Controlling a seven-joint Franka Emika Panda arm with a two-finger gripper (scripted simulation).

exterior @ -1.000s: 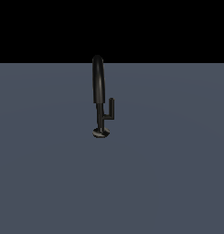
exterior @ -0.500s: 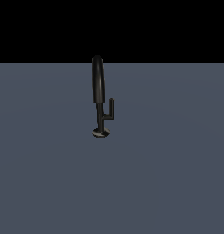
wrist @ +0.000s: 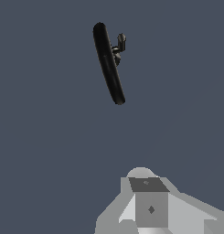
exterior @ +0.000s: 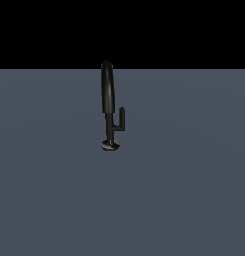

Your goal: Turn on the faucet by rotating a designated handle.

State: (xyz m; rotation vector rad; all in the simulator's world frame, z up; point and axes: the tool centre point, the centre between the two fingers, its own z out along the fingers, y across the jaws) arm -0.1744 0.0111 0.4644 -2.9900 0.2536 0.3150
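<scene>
The faucet (exterior: 108, 92) is glossy black and stands upright on a flat grey surface, with a thick arched spout, a thin stem and a small round base (exterior: 109, 145). The handle (exterior: 122, 119) is a short L-shaped rod that branches off the stem toward the exterior view's right, its peg pointing up. No arm shows in the exterior view. The wrist view looks down on the faucet (wrist: 109, 64), with the handle (wrist: 120, 43) beside the spout. My gripper (wrist: 147, 183) appears as grey blocks, well apart from the faucet. How its jaws stand is not clear.
The grey surface (exterior: 184, 190) stretches all around the faucet, ending at a straight far edge against black background (exterior: 122, 30).
</scene>
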